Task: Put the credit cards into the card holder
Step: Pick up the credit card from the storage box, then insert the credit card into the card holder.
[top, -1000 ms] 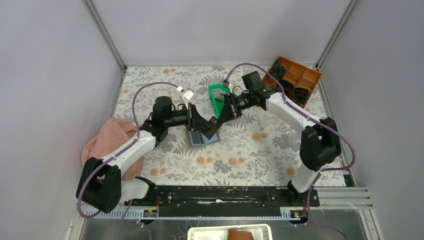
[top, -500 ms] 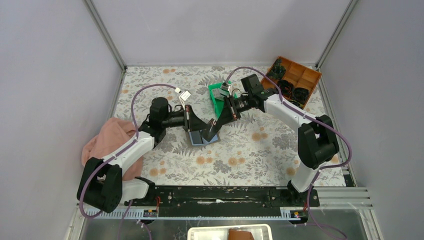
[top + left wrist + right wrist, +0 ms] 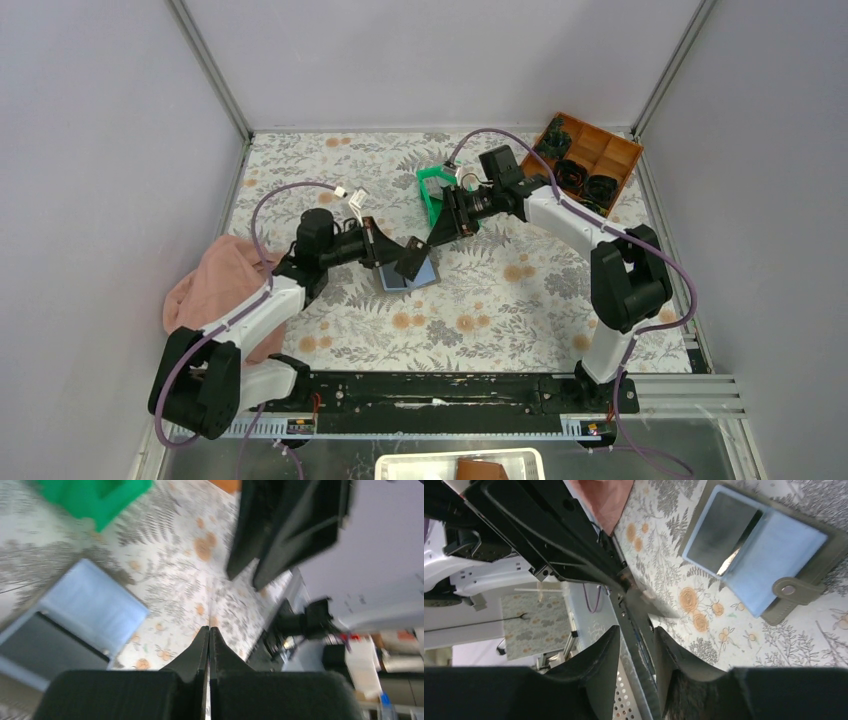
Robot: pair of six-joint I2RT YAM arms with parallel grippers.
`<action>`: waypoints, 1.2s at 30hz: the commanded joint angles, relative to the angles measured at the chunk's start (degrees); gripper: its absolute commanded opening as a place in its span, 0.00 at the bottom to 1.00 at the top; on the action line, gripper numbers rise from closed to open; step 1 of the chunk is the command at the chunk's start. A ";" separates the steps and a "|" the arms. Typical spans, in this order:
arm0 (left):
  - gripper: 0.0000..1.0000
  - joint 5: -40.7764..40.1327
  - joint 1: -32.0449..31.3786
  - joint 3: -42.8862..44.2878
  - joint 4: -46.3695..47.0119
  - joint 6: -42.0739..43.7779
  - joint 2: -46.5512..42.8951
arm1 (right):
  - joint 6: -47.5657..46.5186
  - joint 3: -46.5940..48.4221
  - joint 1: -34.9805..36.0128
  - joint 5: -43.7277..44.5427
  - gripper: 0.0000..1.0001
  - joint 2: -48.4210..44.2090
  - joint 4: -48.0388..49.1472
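The card holder (image 3: 395, 281) lies open on the floral mat, blue inside up (image 3: 774, 555) (image 3: 95, 605), with one dark credit card (image 3: 721, 527) (image 3: 45, 647) tucked in one half. My left gripper (image 3: 397, 254) (image 3: 209, 628) is shut on another credit card (image 3: 413, 258), held high above the holder. From the right wrist view that card (image 3: 651, 607) sticks out of the left fingertips. My right gripper (image 3: 438, 228) (image 3: 636, 630) stands open just past the card, nothing between its fingers. Its fingers (image 3: 290, 525) fill the top of the left wrist view.
A green plastic bin (image 3: 432, 188) (image 3: 95, 497) stands just behind the grippers. The brown compartment tray (image 3: 590, 160) with black parts sits at the back right corner. A pink cloth (image 3: 215, 285) lies at the left edge beside the left arm.
The left gripper shut on the card while the right gripper opened and let go of it. The left gripper then drew back slightly with the card.
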 commanded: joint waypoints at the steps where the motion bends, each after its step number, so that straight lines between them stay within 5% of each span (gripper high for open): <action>1: 0.00 -15.19 0.42 -2.16 -3.93 -1.27 -3.05 | -0.32 3.65 -0.01 5.37 0.39 -0.30 -0.19; 12: 0.00 -32.75 -1.42 -8.35 -4.91 -7.45 -6.41 | -1.91 4.38 6.46 29.28 0.33 1.52 -1.83; 19: 0.00 -37.33 -4.77 -13.38 2.37 -12.65 -5.07 | 0.76 1.62 10.14 38.12 0.18 3.64 1.91; 36: 0.00 -44.16 -8.51 -15.62 11.26 -17.31 0.61 | -0.47 -0.40 12.55 44.82 0.00 9.21 3.05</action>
